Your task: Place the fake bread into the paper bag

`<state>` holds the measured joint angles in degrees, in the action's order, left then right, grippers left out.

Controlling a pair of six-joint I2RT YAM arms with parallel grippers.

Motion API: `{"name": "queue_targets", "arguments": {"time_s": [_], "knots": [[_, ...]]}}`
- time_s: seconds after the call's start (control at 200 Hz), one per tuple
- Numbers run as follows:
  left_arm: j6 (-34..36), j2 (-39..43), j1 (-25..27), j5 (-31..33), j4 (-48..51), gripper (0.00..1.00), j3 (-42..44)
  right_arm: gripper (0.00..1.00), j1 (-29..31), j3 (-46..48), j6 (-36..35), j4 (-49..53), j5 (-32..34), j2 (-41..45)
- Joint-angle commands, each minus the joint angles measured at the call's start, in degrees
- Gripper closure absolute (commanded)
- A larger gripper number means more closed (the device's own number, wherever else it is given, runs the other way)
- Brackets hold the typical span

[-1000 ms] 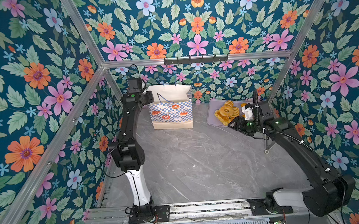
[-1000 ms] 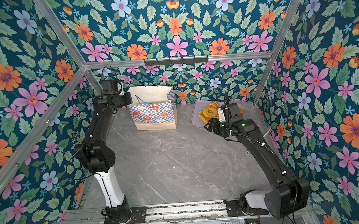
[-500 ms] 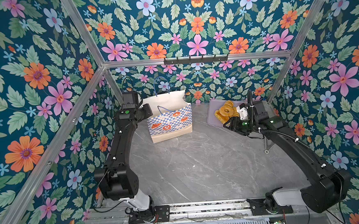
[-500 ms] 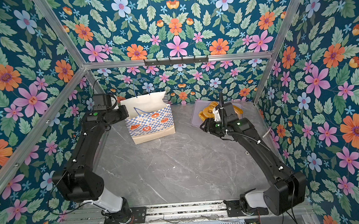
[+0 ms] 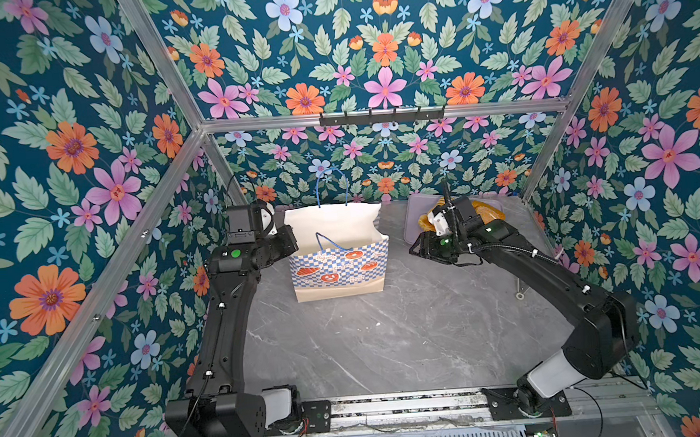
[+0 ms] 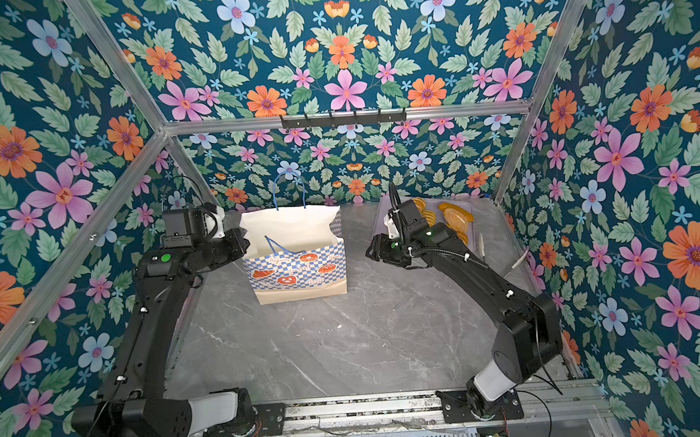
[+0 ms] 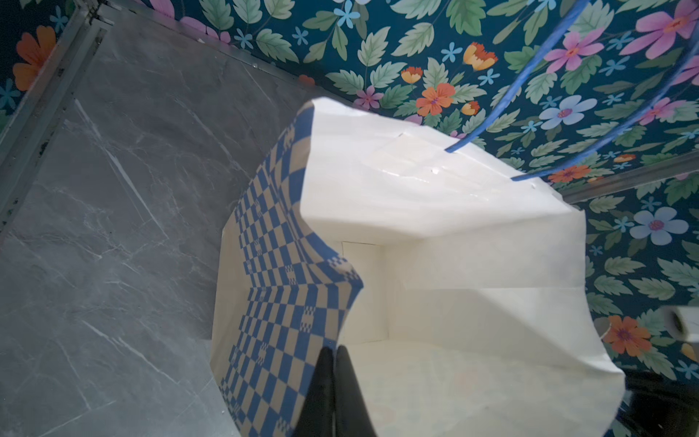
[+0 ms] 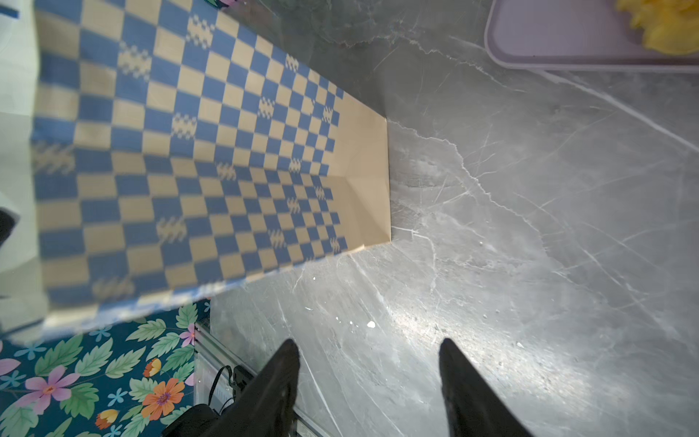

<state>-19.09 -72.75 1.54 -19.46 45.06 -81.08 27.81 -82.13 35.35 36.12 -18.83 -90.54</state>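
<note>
- Grey marble tabletop (image 5: 368,343) lies beneath my arms.
- Left arm stands elbow-up, left gripper (image 7: 333,350) pinched tight on the paper bag (image 5: 338,266) rim.
- Right arm reaches inward, right gripper (image 8: 369,342) half-spread, empty.

**Colours and patterns.** The paper bag (image 5: 339,270) was cream, with a blue-and-white chequered band carrying orange pastry prints. Its interior was plain white and its cord handles (image 7: 457,145) were blue. The fake bread (image 6: 454,219), at one o'clock on the table (image 5: 389,342), was golden yellow to orange-brown, and the tray (image 8: 559,41) beneath it was pale lilac. The table was grey marble with thin white veins. The walls (image 5: 66,162) bore a dark teal print of green leaves and pink, orange and pale-blue flowers. The frame bars (image 5: 251,123) were silver. The arms (image 5: 229,318) were black, turning white near six o'clock, each with a green light (image 5: 236,253).
</note>
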Motion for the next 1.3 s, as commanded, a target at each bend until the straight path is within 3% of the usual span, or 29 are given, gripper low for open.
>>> {"name": "queue_targets", "arguments": {"time_s": [0.0,0.07,0.2,0.35,0.38,0.415,0.805,0.94,1.1,1.295], "knots": [[1.7,0.6,-0.1,-1.3,2.0,1.00,0.6,0.41,0.3,-0.6,0.4,-2.1,0.4,-1.9],[1.9,0.2,-0.3,0.2,2.1,0.98,1.4,0.41,0.3,-0.2,0.7,-3.2,0.3,-3.1],[0.7,-0.2,-0.6,2.3,-0.2,0.46,2.9,0.41,0.4,2.0,1.9,-6.4,-0.9,-4.0],[-0.9,-0.5,-0.7,3.9,-2.4,0.30,1.4,0.41,2.7,5.5,3.5,-10.1,-1.5,-3.9],[-1.1,-0.5,-0.8,4.1,-2.8,0.22,0.9,0.41,3.5,6.1,3.8,-10.7,-1.3,-3.9],[-1.6,-0.5,-0.8,4.5,-3.2,0.19,0.2,0.41,4.3,6.9,4.3,-11.2,-1.0,-4.0],[-0.4,-5.5,-4.2,5.8,-4.7,0.19,-4.1,0.43,13.9,15.0,12.2,-21.3,-0.6,-3.8],[-1.1,-6.8,-8.9,4.5,-5.9,0.18,-6.4,0.43,17.4,14.4,13.1,-22.8,-0.4,-3.9],[-3.5,-6.7,-15.7,3.4,-8.3,0.16,-6.1,0.43,22.4,10.4,12.8,-22.7,-1.2,-10.0],[-8.2,-4.1,-25.4,-2.4,-13.0,0.13,0.8,0.44,27.6,3.9,11.4,-21.7,-2.1,-16.4]]}}
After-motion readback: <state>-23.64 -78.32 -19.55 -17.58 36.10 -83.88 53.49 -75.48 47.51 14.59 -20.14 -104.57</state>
